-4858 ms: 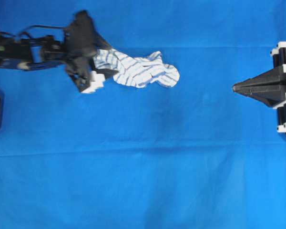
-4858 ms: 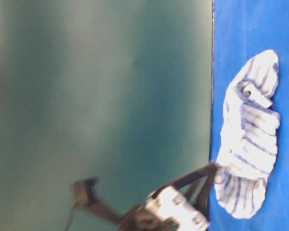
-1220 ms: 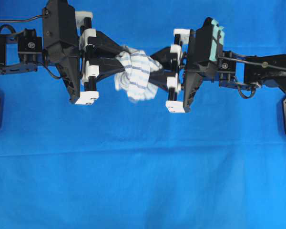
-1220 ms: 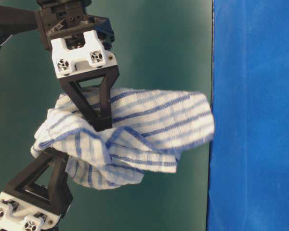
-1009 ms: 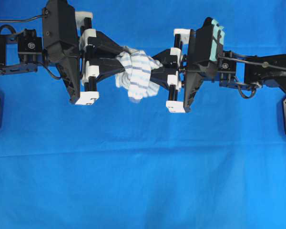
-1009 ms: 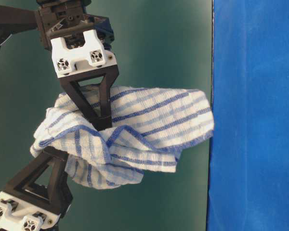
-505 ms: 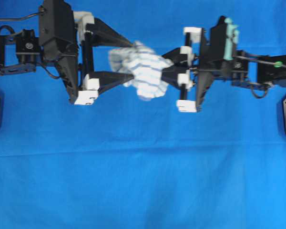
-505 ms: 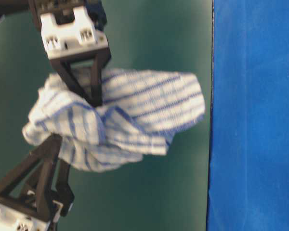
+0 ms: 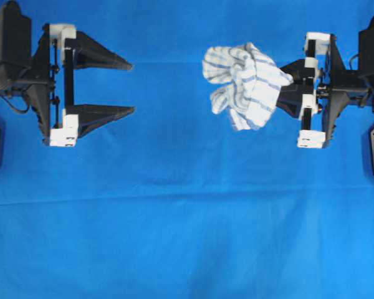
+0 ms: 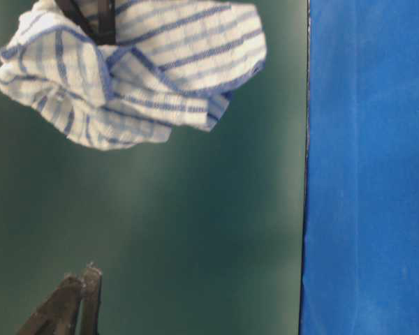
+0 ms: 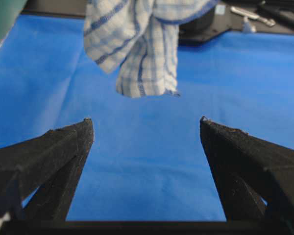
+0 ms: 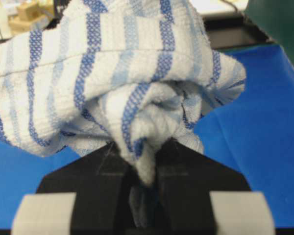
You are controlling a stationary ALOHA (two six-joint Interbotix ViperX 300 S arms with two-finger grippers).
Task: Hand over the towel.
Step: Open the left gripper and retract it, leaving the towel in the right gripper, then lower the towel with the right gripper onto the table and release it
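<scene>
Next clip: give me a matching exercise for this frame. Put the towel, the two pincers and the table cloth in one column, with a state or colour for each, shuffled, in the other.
Things:
1. left pincer
2. right pincer
3. towel
4. table cloth

States:
A. plain blue, spread flat
B. shut on fabric
C. open, holding nothing
D. white with blue stripes, bunched up and held up above the table

Pairs: 1-C, 2-B, 3-D, 4-A
</scene>
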